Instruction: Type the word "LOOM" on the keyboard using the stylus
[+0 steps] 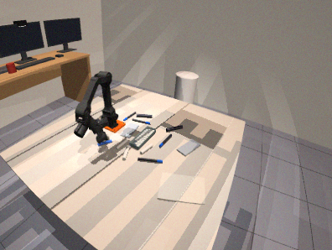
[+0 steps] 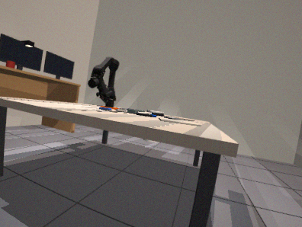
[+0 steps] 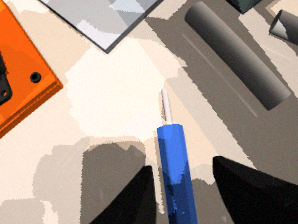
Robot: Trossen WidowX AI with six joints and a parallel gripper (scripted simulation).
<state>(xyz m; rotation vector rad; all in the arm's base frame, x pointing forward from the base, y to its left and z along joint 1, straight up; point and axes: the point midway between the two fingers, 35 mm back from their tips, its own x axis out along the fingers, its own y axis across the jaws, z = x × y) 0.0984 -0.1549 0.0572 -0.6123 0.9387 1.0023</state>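
The stylus has a blue barrel and a thin pale tip. It lies on the desk beside the arm's base, and in the wrist view its tip points up the picture, away from the fingers. My gripper is open, with its black fingers pointing down on either side of the barrel and a visible gap on each side. The height of the fingertips over the desk is hard to tell. The keyboard lies out to the right in the top view; only a dark corner shows in the wrist view, and its letters are not readable now.
The orange base plate is left of the stylus in the wrist view. A flat grey-white slab lies beyond its tip. A grey cylinder lies to the right. Several dark pens lie around the keyboard.
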